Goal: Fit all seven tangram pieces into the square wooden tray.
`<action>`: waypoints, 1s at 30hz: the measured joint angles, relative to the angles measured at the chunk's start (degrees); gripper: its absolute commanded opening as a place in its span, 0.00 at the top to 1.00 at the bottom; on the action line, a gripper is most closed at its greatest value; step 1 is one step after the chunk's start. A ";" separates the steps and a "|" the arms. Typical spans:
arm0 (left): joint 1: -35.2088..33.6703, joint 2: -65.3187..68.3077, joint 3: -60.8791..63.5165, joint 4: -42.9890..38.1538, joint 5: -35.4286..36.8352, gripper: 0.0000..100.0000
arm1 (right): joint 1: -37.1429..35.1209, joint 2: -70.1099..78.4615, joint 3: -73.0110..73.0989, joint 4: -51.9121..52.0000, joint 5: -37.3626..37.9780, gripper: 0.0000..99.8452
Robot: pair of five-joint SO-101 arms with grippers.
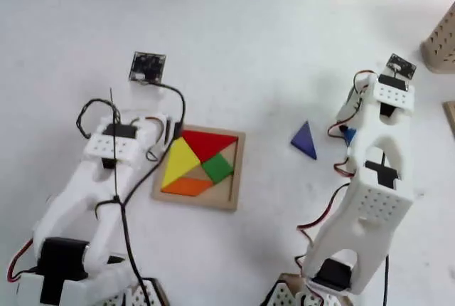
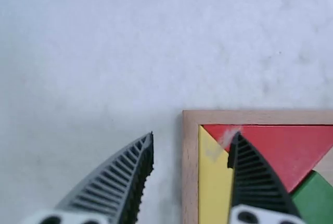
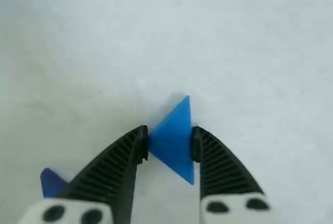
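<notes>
The tray (image 2: 190,182) is pale matt wood; the table (image 2: 104,36) is matt and faintly mottled.

High camera overlooks the table (image 1: 249,35); 2 wrist cameras face it closely; left shares tray (image 1: 239,167).

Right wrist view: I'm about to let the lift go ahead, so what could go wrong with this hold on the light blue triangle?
1. The right gripper pinches the light blue triangle with one finger at a corner and the other on a straight edge, so the piece may pivot or slip out when lifted.
2. The left gripper hangs open astride the wooden tray's corner, one finger over the yellow piece. It could block or nudge things during placement.
</notes>
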 measured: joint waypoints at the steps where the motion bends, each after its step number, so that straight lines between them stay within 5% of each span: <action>1: 0.00 0.00 0.00 0.00 0.00 0.76 | 0.00 0.00 0.00 0.44 0.00 0.98; 11: 0.00 0.00 0.00 0.00 0.00 0.76 | -2.20 -5.98 -0.26 9.23 0.53 0.98; 21: -0.35 0.00 0.00 0.00 0.00 0.81 | -17.76 -22.15 -0.26 23.12 0.62 0.98; 30: -1.67 0.00 -0.88 0.00 0.00 0.88 | -30.51 -24.70 10.90 14.07 2.29 0.98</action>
